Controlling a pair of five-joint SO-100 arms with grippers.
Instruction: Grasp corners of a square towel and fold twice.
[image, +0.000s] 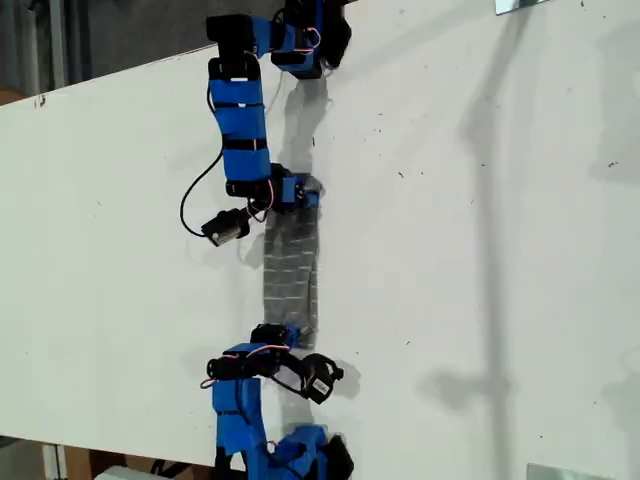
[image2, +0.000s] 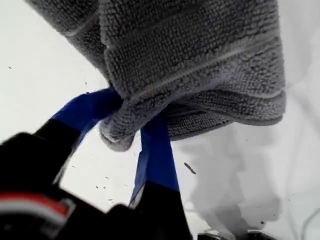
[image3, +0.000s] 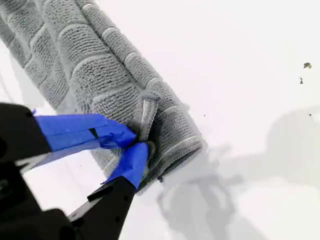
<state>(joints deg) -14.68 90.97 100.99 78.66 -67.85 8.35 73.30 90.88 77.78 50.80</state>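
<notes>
Towel (image: 291, 268): narrow grey striped strip, folded lengthwise, stretched on the white table (image: 480, 250) between both grippers.
First gripper (image2: 131, 131): blue jaws clamped on a bunched end of the towel; fabric hangs over and beyond the fingers (image2: 156, 150).
Second gripper (image3: 137, 142): jaws pinched shut on a corner (image3: 146, 107) at the other end; folded layers run away from the fingertips.
Arm identity: cannot tell which exterior-view arm is which.
</notes>
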